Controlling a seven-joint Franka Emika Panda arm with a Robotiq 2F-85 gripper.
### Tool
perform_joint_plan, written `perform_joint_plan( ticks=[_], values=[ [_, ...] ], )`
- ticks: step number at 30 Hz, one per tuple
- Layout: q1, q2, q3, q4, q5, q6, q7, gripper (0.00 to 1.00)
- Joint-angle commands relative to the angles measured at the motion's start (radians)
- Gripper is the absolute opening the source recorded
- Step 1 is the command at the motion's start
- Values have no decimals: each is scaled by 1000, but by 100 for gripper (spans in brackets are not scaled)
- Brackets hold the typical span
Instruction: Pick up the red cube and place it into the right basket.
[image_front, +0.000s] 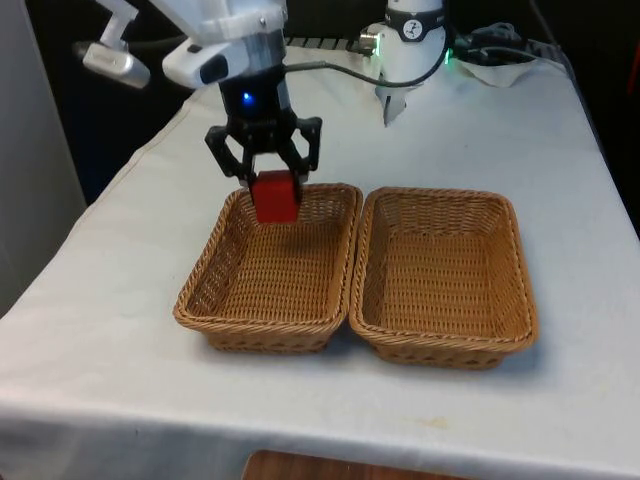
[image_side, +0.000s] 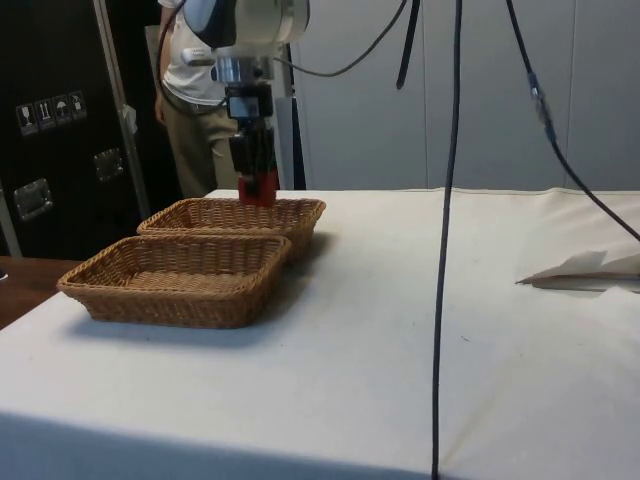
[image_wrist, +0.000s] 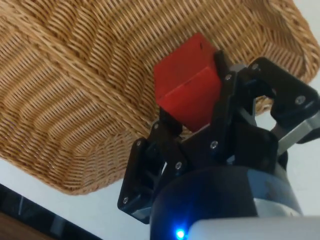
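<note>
Your end effector (image_front: 272, 190) hangs over the far end of one wicker basket (image_front: 270, 270), its two fingers clamped on opposite faces of the red cube (image_front: 276, 196). From the wrist, the cube (image_wrist: 187, 87) sits between the fingers with woven wicker directly beneath it, so it is lifted clear of the weave, not resting on it. From the side, the cube (image_side: 258, 187) hovers just above the rim of the farther basket (image_side: 235, 216), while the nearer basket (image_side: 175, 278) lies apart from the end effector, on the side toward that camera.

That second basket (image_front: 440, 275) sits just beside the first, rims nearly touching, on the white worktop (image_front: 120, 350). A person (image_side: 195, 110) stands behind the worktop, beyond the end effector.

You hold the cube low, it seems, so that it has only a short drop into the basket. Judging by the task, a release here looks due: the cube hangs over the basket at the front view's left. Which basket counts as right depends on whose side you take.
</note>
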Motion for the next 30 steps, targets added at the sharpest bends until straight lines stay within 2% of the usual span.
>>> perform_joint_plan(
  ticks=[1,6,9,14,15,16,22,24,25,28,29,30],
  values=[
    [-5,8,8,5,14,10,-8,2],
    [1,24,6,4,27,17,-16,2],
    [-4,49,22,18,42,37,-17,2],
    [-4,73,26,32,55,43,-17,2],
    [2,66,20,22,49,43,-16,2],
    [-4,76,26,34,58,43,-18,2],
    [-3,88,27,42,66,43,-19,2],
    [1,84,25,35,61,43,-17,18],
    [-3,90,30,43,65,43,-19,18],
    [-4,92,31,44,65,43,-18,46],
    [-4,92,31,44,65,43,-18,61],
    [-4,92,31,44,65,43,-18,70]
  ],
)
